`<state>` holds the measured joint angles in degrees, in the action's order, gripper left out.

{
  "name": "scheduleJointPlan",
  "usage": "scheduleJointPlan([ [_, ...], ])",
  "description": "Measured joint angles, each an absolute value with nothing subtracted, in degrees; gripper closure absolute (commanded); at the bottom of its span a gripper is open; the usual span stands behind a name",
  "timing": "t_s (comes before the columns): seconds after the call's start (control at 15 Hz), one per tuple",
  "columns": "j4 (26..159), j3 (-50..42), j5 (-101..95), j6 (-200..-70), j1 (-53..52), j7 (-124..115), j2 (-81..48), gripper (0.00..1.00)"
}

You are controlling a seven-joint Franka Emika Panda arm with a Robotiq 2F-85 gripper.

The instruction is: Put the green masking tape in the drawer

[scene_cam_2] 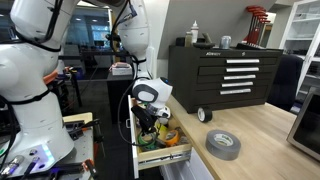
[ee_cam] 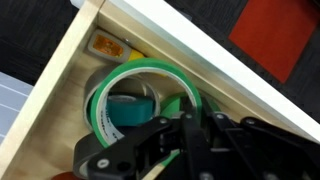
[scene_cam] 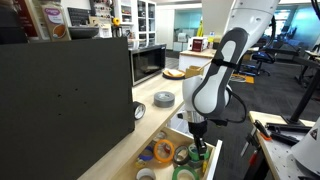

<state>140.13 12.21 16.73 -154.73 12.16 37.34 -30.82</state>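
The green masking tape [ee_cam: 97, 105] is a wide green ring lying inside the open wooden drawer [ee_cam: 58, 72]. A smaller teal roll sits within the ring. My gripper [ee_cam: 185, 122] is down in the drawer, its black fingers close together on the ring's near wall. In both exterior views the gripper [scene_cam: 198, 141] [scene_cam_2: 150, 120] hangs low over the drawer [scene_cam: 158, 136] [scene_cam_2: 166, 155]. The green tape [scene_cam: 196, 155] shows just under the fingers.
The drawer also holds other tape rolls, among them a blue and orange one [scene_cam: 163, 151]. A grey tape roll [scene_cam: 164, 98] [scene_cam_2: 223, 144] lies on the wooden counter. A microwave [scene_cam: 148, 63] and a black tool chest [scene_cam_2: 225, 75] stand behind.
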Motion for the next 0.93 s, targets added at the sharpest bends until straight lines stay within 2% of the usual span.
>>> scheduleJointPlan([
  [0.67,137.1,13.8,14.5,-154.6,12.8,37.7,-31.7,0.01],
  [0.93,135.0,13.7,11.3,-154.5,11.0,35.7,-31.2,0.0],
])
